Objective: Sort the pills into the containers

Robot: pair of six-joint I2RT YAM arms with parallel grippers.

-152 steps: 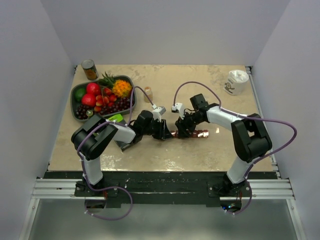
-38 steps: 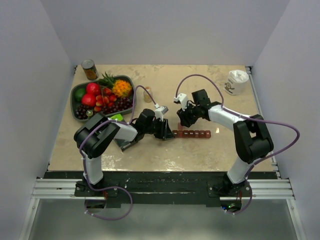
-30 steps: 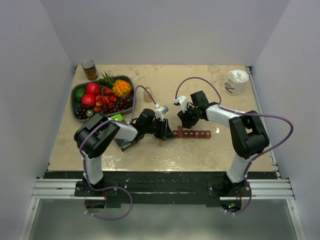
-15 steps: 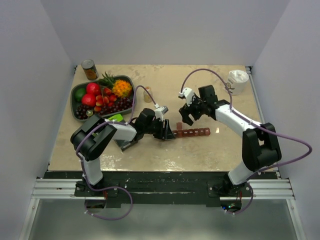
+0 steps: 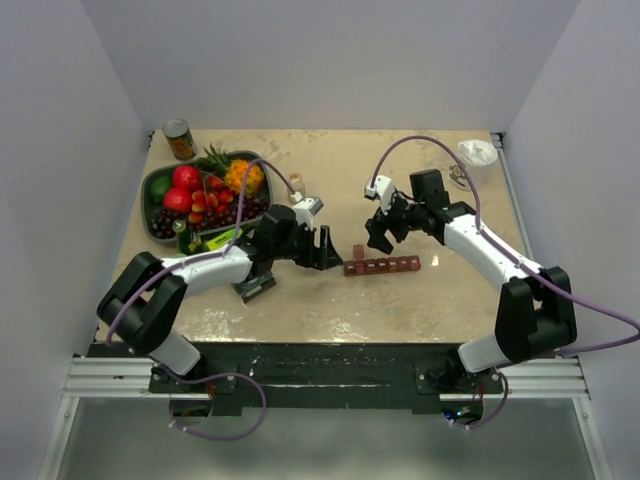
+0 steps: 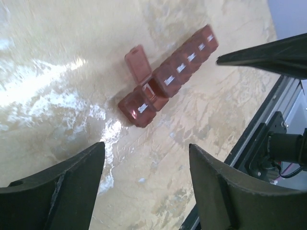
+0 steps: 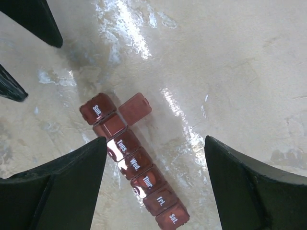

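The containers (image 5: 383, 265) are a dark red-brown strip of day-marked compartments lying flat on the table, also in the left wrist view (image 6: 184, 64) and the right wrist view (image 7: 139, 175). The second compartment's lid (image 7: 135, 108) stands flipped open to the side. My left gripper (image 5: 328, 252) hovers open just left of the strip's end, touching nothing (image 6: 146, 143). My right gripper (image 5: 378, 236) hangs open above and behind the strip, its jaws wide and empty (image 7: 156, 139). No pills show in any view.
An oval fruit tray (image 5: 148, 186) sits at the back left with a can (image 5: 179, 139) behind it. A small amber bottle (image 5: 296, 185) stands behind my left arm, a green object (image 5: 224, 238) beside it. A white cup (image 5: 474, 156) is at the back right.
Both grippers have opened and let go of the strip. The left one lifted up. The right one lifted up and away to the right. The strip stays put.
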